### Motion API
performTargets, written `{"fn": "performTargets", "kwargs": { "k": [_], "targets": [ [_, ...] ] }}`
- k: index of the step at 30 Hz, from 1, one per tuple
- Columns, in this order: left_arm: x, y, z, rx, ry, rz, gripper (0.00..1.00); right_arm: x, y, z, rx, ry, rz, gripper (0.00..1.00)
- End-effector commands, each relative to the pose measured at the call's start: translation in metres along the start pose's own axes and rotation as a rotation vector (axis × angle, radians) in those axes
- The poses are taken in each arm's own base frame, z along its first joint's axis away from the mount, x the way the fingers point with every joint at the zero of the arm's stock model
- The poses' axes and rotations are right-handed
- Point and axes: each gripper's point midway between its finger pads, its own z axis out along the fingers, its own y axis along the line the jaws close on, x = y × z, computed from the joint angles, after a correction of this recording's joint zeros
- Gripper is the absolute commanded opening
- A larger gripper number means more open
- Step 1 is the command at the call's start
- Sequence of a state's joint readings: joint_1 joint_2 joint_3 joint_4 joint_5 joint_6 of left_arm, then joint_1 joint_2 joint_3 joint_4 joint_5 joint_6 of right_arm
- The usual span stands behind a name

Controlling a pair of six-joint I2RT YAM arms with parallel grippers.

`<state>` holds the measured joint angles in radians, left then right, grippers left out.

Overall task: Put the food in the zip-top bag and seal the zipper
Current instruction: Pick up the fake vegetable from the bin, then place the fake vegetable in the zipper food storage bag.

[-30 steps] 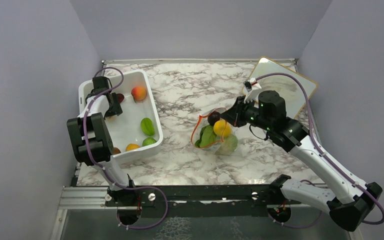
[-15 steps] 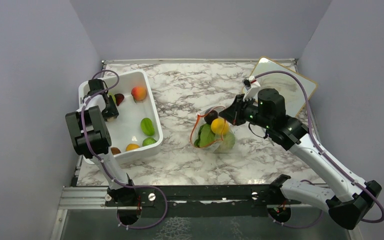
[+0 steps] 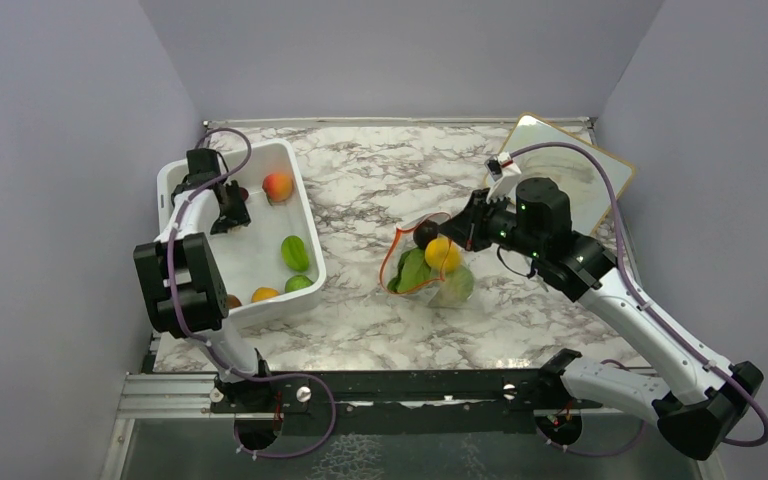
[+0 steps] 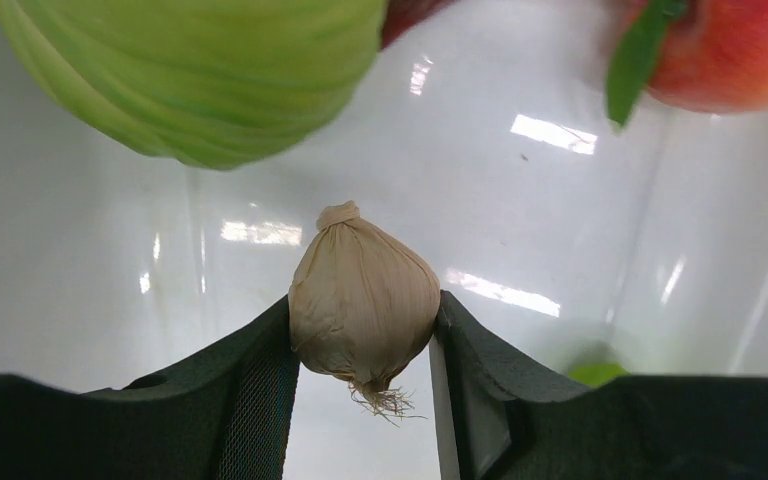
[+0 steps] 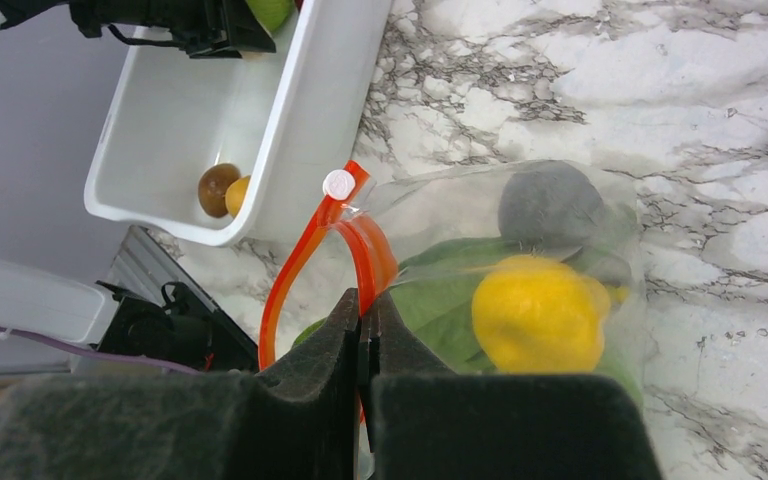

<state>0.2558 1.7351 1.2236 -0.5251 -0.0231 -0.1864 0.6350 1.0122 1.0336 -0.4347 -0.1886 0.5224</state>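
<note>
From above, the left gripper [image 3: 228,207] reaches down into the white tub [image 3: 275,306] at the left of the marble table [image 3: 380,180]. Its jaws are hidden under the wrist, so its hold cannot be read here; a peach [image 3: 278,186] lies just beside it. The right gripper [image 3: 468,228] sits at the far right edge of the zip-top bag [image 3: 452,288], which lies mid-table, well apart from the tub, with a yellow fruit [image 3: 443,255] and a dark fruit [image 3: 426,235] inside. The left wrist view settles what the overhead hides: the jaws stand partly open, clamped on either flank of a beige garlic bulb [image 4: 362,305] (root tuft pointing down), with a ribbed green vegetable [image 4: 200,70] and the peach beyond it over the tub floor. In the right wrist view the jaws are pressed fully together on the zipper [image 5: 378,258], pinching the red-orange strip at their very tips. The strip loops just ahead of them, and the bag spreads ahead and to the right.
</note>
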Motion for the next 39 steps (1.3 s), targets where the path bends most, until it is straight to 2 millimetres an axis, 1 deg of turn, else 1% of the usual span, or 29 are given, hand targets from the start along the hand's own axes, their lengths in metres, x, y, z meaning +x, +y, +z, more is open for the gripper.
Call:
{"fn": "performTargets", "kwargs": {
  "k": [1,7,11,13,16,17,26,29,31,32,33,36,39],
  "targets": [
    [0.01,-0.031,-0.03,0.11,-0.016,0.02,0.27,-0.018,0.014,-0.003,-0.06,-0.078,0.0,0.01],
    [0.024,-0.068,-0.053,0.206,-0.029,0.111,0.27,-0.013,0.012,0.003,-0.062,-0.063,0.007,0.01],
    [0.033,-0.101,-0.078,0.351,-0.039,0.144,0.27,-0.01,0.009,0.006,-0.053,-0.058,0.011,0.01],
    [0.034,-0.111,-0.092,0.413,-0.051,0.139,0.27,-0.008,0.007,0.007,-0.049,-0.058,0.015,0.01],
    [0.036,-0.129,-0.119,0.519,-0.079,0.148,0.27,-0.004,0.005,0.01,-0.047,-0.049,0.021,0.01],
    [0.037,-0.136,-0.132,0.559,-0.098,0.154,0.27,-0.002,0.004,0.011,-0.046,-0.046,0.023,0.01],
    [0.074,-0.193,-0.225,0.908,-0.124,0.196,0.28,0.001,0.005,0.02,-0.061,-0.031,0.036,0.01],
    [0.083,-0.21,-0.256,1.022,-0.141,0.193,0.29,0.002,0.006,0.024,-0.069,-0.024,0.043,0.01],
    [0.086,-0.222,-0.278,1.11,-0.166,0.183,0.29,0.003,0.007,0.025,-0.076,-0.02,0.047,0.01],
    [0.09,-0.226,-0.286,1.145,-0.167,0.179,0.29,0.003,0.007,0.026,-0.079,-0.019,0.049,0.01],
    [0.089,-0.231,-0.294,1.182,-0.197,0.179,0.29,0.003,0.007,0.027,-0.08,-0.017,0.051,0.01],
    [0.096,-0.241,-0.302,1.228,-0.224,0.172,0.29,0.002,0.009,0.028,-0.084,-0.015,0.053,0.01],
    [0.108,-0.249,-0.3,1.254,-0.198,0.172,0.31,-0.001,0.008,0.026,-0.076,-0.022,0.048,0.01]
  ]
}}
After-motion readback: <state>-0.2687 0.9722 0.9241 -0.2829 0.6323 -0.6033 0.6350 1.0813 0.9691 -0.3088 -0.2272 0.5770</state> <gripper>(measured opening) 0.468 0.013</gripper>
